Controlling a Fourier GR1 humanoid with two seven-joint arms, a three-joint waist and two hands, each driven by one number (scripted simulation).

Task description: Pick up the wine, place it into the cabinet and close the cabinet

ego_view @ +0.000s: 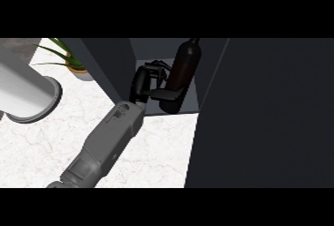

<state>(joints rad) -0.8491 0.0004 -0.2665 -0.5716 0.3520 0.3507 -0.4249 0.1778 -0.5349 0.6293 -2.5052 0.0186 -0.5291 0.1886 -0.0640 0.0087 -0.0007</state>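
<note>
Dark wine bottle [183, 70] stands tilted inside the open cabinet [215, 79], near its right wall; the left hand [146, 84] grasps its lower body, thumb across the glass.

No readable text, label, brand, number or sign is found anywhere in the frame. The wine bottle [183, 70], seen in the upper centre inside the cabinet [261, 110], is uniformly dark, and no label is made out on it. The cabinet's dark panels at the right are unmarked. No lettering is noted on the grey cylinder [26, 95] at the left edge or on the plant pot [81, 73] at the upper left.
</note>
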